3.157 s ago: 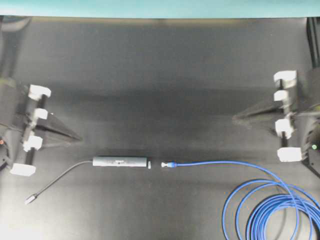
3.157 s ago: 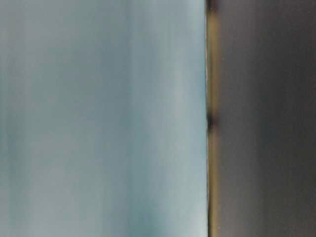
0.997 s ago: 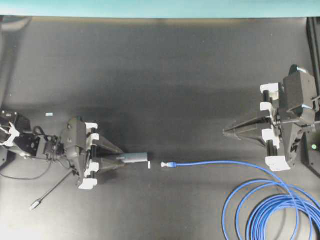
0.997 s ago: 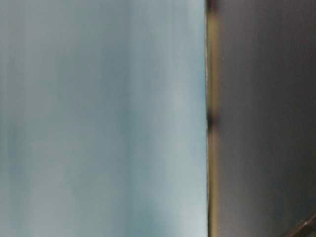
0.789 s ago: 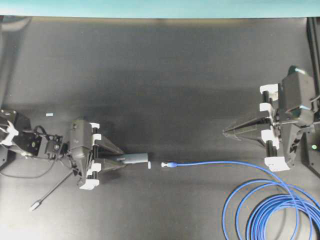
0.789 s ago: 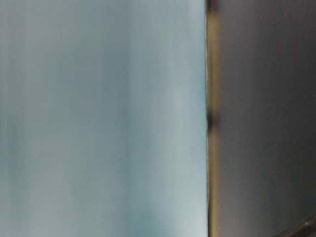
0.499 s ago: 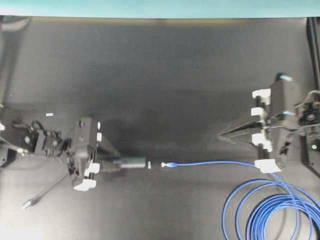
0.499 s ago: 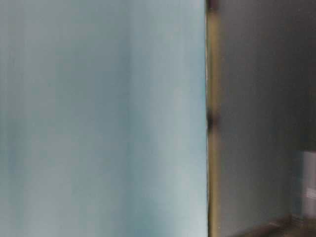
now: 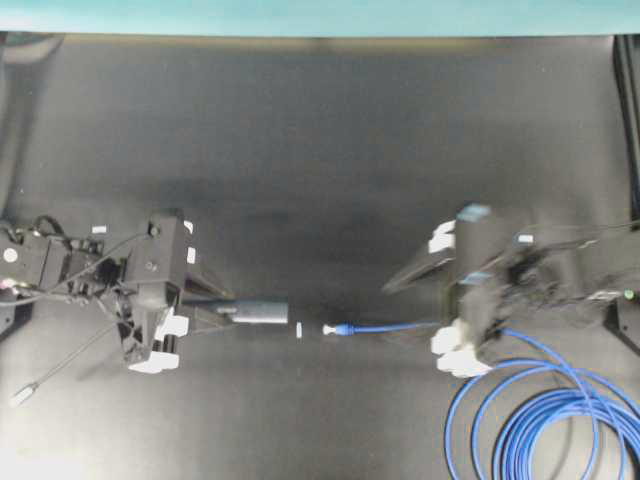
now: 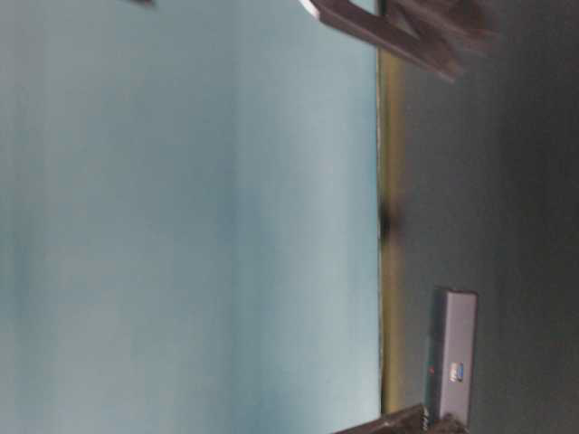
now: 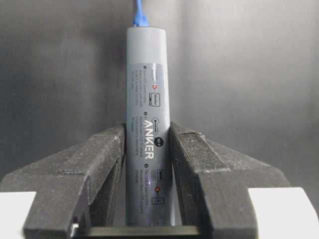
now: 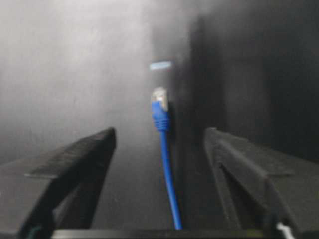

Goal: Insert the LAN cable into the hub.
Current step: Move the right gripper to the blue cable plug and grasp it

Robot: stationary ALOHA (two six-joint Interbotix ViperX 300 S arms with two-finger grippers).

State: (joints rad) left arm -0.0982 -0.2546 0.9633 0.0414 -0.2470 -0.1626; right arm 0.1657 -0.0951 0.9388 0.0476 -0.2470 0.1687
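Two tools are at work. We find the left tool (image 11: 147, 149) clamped on the hub (image 9: 258, 311), whose long axis runs level toward the LAN cable (image 9: 380, 327). Its plug lies on the desk (image 9: 320, 150), just off the hub's free end, in line. The right tool (image 12: 159, 144) stands wide, straddling the cable behind the boot and gripping nothing; we judge it the nearer arm for the pickup.

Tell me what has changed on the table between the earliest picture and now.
The left gripper came in and closed on the hub. The right gripper swung in over the LAN cable and opened; the cable runs between its jaws, not gripped. The plug has stayed where it was, and the blue coils are unchanged.
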